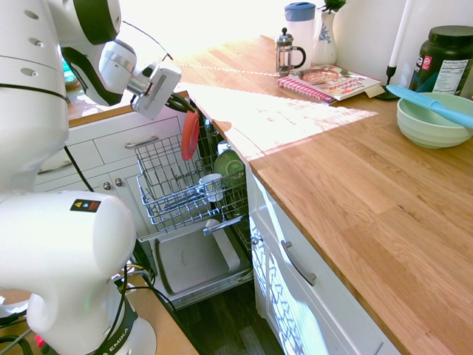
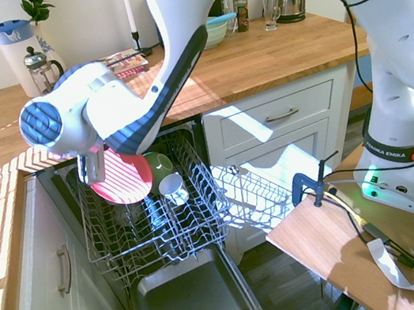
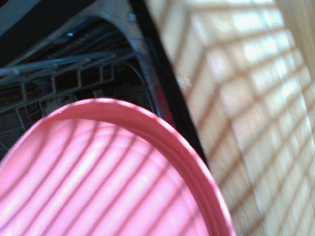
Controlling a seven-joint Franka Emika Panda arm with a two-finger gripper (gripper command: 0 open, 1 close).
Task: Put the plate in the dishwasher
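End effector (image 1: pixel 182 102) clamped on round pink-red plastic plate (image 1: pixel 190 135), w/ grey wire rack (image 1: pixel 176 194) below; low tilt could knock white cup (image 1: pixel 211 187) nearby.

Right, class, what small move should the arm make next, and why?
Probably lower the plate gently into the upper rack: the gripper holds it by its top edge, tilted near upright, over the pulled-out rack, beside the green dish.
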